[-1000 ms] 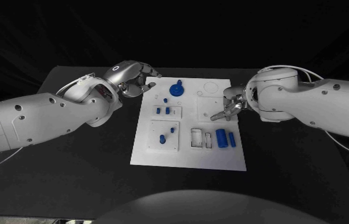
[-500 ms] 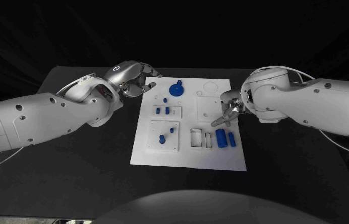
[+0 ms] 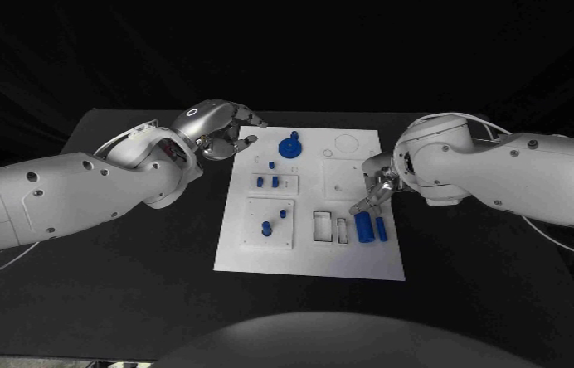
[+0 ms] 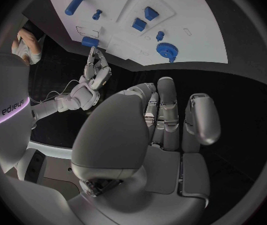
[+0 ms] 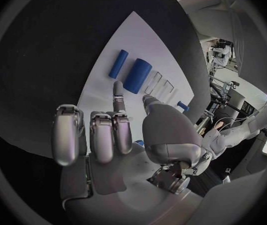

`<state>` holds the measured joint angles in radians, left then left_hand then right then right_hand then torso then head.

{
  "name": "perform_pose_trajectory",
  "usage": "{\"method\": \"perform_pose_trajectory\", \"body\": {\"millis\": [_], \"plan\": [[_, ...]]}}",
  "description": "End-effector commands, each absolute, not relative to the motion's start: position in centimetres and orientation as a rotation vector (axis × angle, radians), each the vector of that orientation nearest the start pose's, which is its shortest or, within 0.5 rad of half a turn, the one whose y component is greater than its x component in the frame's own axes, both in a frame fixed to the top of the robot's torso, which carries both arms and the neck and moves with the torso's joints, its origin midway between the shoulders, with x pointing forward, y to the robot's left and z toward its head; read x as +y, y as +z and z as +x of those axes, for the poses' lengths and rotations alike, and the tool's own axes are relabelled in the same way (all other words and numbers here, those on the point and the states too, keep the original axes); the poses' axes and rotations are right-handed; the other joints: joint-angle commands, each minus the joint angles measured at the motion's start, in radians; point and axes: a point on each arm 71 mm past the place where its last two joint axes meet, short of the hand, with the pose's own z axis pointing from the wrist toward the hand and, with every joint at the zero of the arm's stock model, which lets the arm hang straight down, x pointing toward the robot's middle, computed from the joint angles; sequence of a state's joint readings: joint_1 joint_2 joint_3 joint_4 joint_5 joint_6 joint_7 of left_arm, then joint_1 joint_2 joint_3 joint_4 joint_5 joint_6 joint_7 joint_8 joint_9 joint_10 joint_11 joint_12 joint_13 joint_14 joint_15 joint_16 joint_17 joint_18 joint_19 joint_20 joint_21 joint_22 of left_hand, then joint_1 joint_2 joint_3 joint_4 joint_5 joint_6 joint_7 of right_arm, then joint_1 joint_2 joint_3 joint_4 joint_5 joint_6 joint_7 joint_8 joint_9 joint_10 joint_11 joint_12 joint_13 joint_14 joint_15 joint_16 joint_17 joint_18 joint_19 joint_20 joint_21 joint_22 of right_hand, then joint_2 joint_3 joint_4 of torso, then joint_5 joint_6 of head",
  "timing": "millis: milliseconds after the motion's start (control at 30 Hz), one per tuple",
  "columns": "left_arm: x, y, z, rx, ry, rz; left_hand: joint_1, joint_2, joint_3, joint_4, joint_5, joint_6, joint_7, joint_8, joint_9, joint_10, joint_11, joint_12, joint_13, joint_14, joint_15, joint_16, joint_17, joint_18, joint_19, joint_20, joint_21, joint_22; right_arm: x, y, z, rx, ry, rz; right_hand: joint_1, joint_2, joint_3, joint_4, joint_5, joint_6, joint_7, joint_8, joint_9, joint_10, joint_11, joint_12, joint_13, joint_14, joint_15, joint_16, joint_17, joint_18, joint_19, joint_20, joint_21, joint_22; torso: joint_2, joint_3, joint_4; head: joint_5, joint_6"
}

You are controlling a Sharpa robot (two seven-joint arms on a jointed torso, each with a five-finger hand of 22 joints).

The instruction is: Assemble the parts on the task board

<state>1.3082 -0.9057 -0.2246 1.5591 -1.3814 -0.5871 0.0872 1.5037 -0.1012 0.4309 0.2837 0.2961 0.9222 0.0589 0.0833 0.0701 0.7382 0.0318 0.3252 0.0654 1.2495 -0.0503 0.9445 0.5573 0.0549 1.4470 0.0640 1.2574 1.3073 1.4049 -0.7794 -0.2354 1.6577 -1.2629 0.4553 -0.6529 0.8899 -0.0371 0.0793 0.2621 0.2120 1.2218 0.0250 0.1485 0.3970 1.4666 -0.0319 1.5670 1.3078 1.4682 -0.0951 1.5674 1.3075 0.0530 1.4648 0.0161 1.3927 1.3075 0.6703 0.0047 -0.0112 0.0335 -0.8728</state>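
Right hand [image 3: 373,190], one finger extended and holding nothing, hovers above the thick blue cylinder [image 3: 362,227] on the task board [image 3: 308,256]; it should descend squarely before gripping.

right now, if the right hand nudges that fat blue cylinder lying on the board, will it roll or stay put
The fat blue cylinder lies on its side on the flat white board, so a sideways nudge would probably roll it. It looks smooth and rigid, likely slippery between fingertips. The thinner blue rod close beside it might stop a roll that way. The right hand hovers just above.
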Motion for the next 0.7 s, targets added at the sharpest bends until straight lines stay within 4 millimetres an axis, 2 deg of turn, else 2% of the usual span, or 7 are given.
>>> {"method": "perform_pose_trajectory", "body": {"millis": [33, 233, 700], "plan": [[21.8, -17.7, 46.9, 1.457, -0.753, 0.201, 0.010, -0.001, 0.008, 0.001, 0.007, 0.010, 0.001, 0.006, 0.001, 0.008, 0.000, 0.002, 0.002, 0.002, 0.001, 0.006, 0.001, 0.007, -0.004, -0.003, 0.004, 0.182, -17.1, -20.4, 44.7, 2.457, 0.029, -0.458, 0.009, 0.007, 0.006, -0.004, 0.014, 0.002, 0.002, -0.008, 0.001, 0.104, -0.008, 0.004, 0.263, 0.103, -0.004, 0.003, 0.263, -0.009, 0.019, -0.001, -0.008, 0.205, 0.000, -0.0003, 0.0001, 0.001, 0.000], [21.8, -17.7, 46.8, 1.460, -0.752, 0.201, 0.010, -0.001, 0.008, 0.001, 0.007, 0.010, 0.001, 0.006, 0.001, 0.008, 0.000, 0.002, 0.002, 0.002, 0.001, 0.006, 0.001, 0.007, -0.004, -0.003, 0.004, 0.182, -17.1, -20.6, 44.7, 2.453, 0.033, -0.448, 0.021, 0.008, 0.014, -0.019, 0.054, -0.002, 0.003, -0.018, 0.001, 0.104, -0.007, 0.004, 0.263, 0.103, -0.002, 0.003, 0.263, -0.005, 0.011, 0.000, -0.028, 0.199, 0.000, -0.0009, 0.0007, 0.002, 0.000], [21.8, -17.7, 46.8, 1.472, -0.742, 0.199, 0.009, -0.001, 0.008, 0.001, 0.007, 0.013, 0.003, 0.008, 0.002, 0.009, 0.000, 0.003, 0.001, 0.002, 0.001, 0.006, 0.000, 0.007, -0.004, -0.003, 0.003, 0.182, -17.0, -21.6, 44.6, 2.459, 0.052, -0.418, 0.020, 0.011, 0.016, -0.022, 0.049, -0.010, 0.005, -0.026, 0.001, 0.104, -0.007, 0.004, 0.263, 0.103, 0.000, 0.003, 0.263, -0.002, 0.004, 0.001, -0.043, 0.195, 0.000, 0.0000, 0.0000, 0.008, 0.000]]}}
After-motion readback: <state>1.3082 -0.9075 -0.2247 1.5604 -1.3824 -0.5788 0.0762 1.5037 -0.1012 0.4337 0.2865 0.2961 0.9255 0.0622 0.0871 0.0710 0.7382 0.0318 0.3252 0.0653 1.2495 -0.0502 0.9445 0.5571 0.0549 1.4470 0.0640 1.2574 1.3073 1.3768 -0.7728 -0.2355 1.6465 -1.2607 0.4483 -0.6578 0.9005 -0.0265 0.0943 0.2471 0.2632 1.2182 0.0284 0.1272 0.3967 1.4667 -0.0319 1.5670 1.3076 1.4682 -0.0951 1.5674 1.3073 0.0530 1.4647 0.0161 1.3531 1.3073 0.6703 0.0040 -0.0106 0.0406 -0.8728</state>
